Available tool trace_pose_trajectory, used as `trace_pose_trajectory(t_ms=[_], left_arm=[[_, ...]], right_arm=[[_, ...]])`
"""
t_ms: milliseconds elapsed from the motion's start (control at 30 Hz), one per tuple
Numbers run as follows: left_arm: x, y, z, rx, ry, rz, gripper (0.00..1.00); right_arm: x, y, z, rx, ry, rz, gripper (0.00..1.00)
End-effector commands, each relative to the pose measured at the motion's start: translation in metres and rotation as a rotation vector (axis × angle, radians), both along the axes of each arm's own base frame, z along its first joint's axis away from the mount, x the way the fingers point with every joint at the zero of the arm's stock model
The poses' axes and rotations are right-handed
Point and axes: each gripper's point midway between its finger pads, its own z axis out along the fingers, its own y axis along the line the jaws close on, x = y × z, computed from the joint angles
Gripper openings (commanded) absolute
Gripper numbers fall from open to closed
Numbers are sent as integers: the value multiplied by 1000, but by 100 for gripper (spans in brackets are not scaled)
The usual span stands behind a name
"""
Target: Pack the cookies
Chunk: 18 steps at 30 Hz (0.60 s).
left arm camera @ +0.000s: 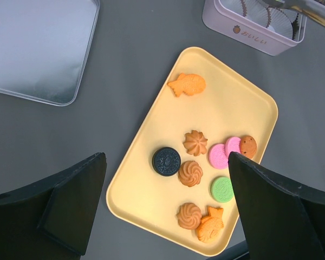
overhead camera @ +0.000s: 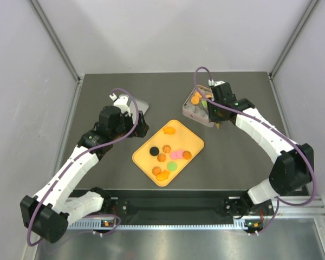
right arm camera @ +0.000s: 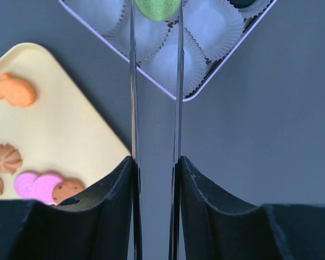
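Left gripper [left arm camera: 163,158] hangs over the tray [left arm camera: 227,103] at the table's middle with its jaws spread wide and holding nothing; ten cookies [left arm camera: 190,173] lie loose on the tray. Toward the far right edge, the right gripper [right arm camera: 156,16] pinches a green cookie [right arm camera: 157,5] above the tin [left arm camera: 249,37] and its paper cups [right arm camera: 206,27]. Risk: an off-centre release likely lands it tilted on a ridge between cups, or the gripper snags a cup.

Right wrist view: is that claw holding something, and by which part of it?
Yes. The right gripper pinches a green cookie by opposite sides of its rim, above the tin. The left gripper is open, holding nothing.
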Motion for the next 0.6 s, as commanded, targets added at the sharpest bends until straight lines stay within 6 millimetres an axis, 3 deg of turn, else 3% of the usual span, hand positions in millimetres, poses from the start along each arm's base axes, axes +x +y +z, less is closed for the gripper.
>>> trace_pose_trajectory(t_ms=[0, 233, 567], left_arm=[[2, -2, 3, -10, -10, -9, 99], [2, -2, 2, -11, -9, -11, 99], [2, -2, 3, -9, -13, -9, 99]], right_arm=[[34, -4, 22, 16, -105, -49, 35], [50, -4, 13, 30, -106, -80, 35], [55, -2, 10, 38, -102, -86, 35]])
